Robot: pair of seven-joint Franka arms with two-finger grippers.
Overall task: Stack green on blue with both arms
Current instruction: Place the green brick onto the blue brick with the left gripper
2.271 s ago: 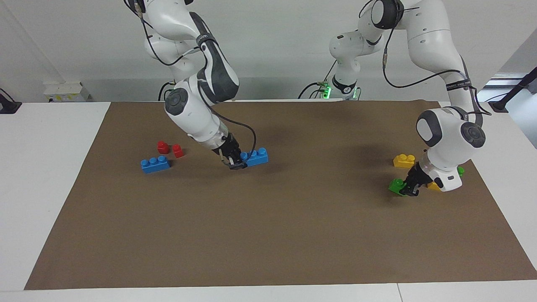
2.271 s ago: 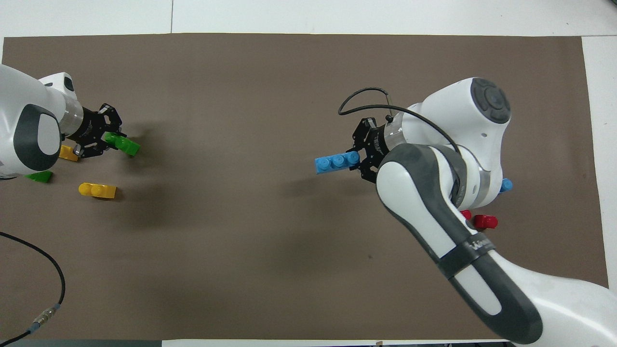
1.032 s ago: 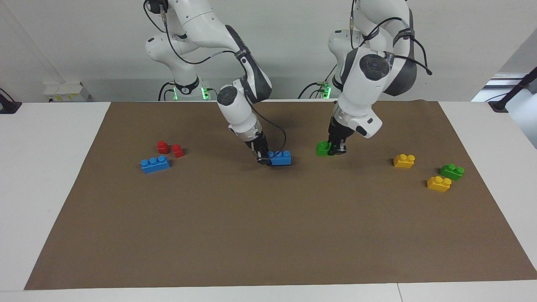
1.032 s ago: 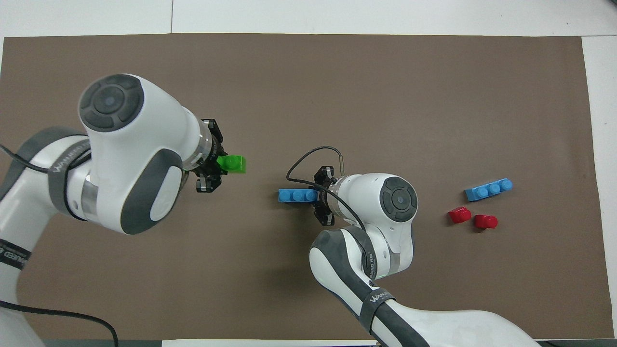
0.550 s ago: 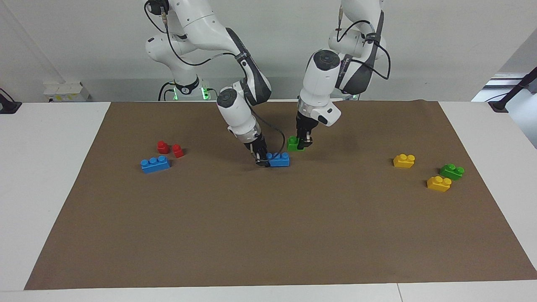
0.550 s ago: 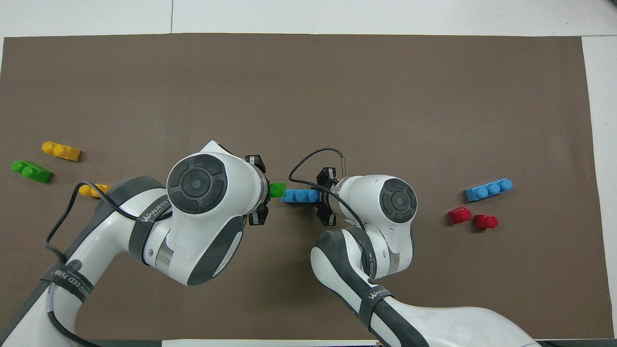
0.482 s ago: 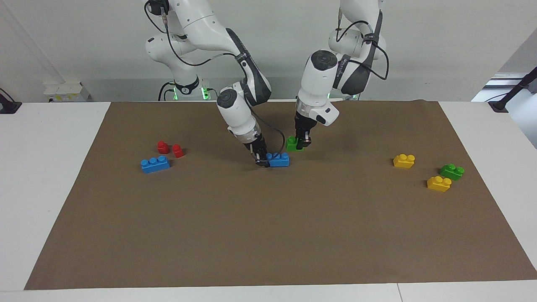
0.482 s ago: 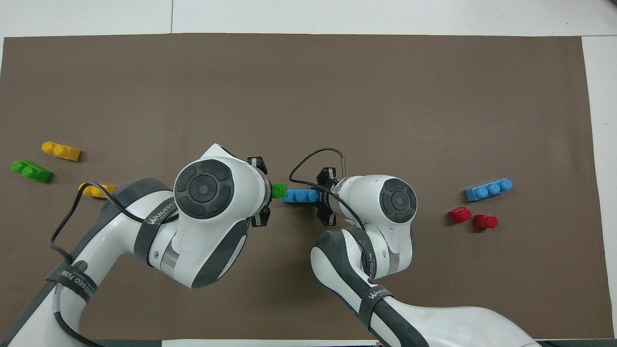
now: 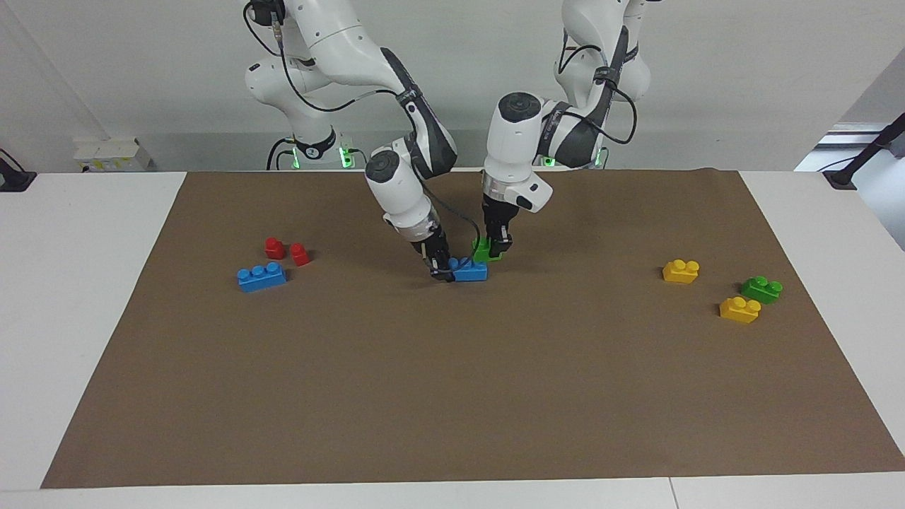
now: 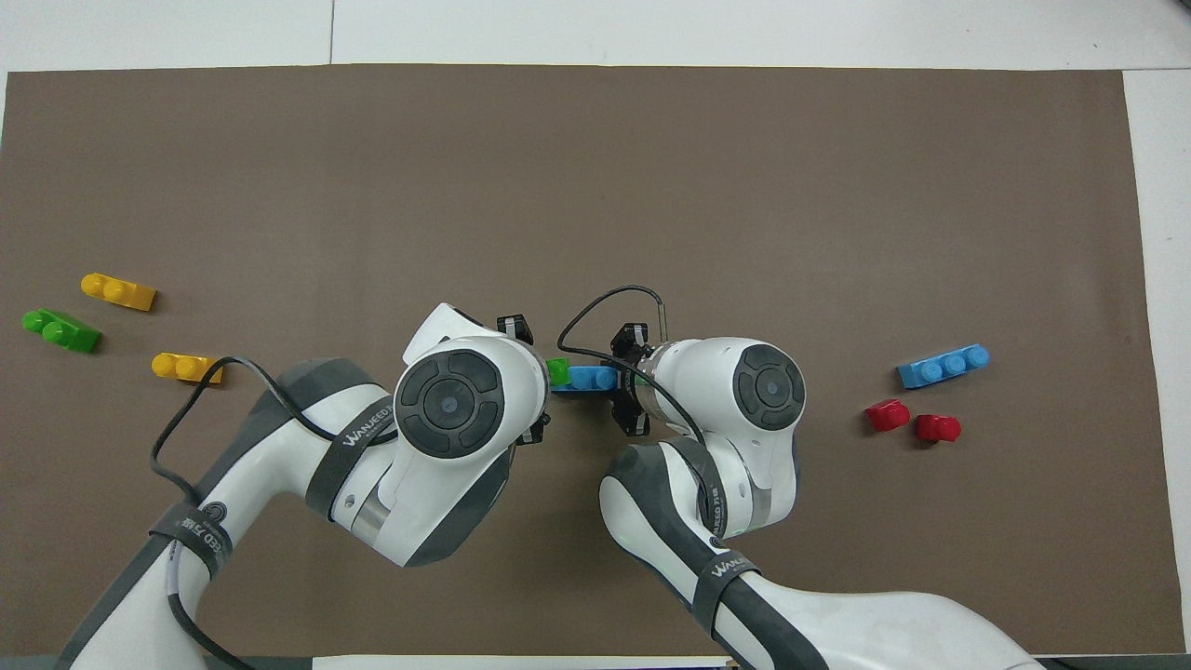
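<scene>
Green brick (image 9: 483, 250) is pinched in the left gripper (image 9: 497, 249) near the middle of the brown mat (image 9: 452, 396), just over the blue brick (image 9: 470, 269) at its end toward the left arm; whether the two bricks touch cannot be told. That blue brick lies on the mat with the right gripper (image 9: 442, 271) clamped on its other end, fingers closed tight on it, the arm leaning down from the right arm's base. In the overhead view the left gripper's wrist hides most of the green brick, only a sliver (image 10: 557, 371) showing against the blue one (image 10: 592, 377). A second blue brick (image 9: 261, 276) sits toward the right arm's end of the table, with two red pieces (image 9: 286, 251) just beside it, nearer the robots. Toward the left arm's end lie a second green brick (image 9: 761, 288) and two yellow bricks (image 9: 681, 271), one of them (image 9: 739, 309) just beside the green, farther from the robots
</scene>
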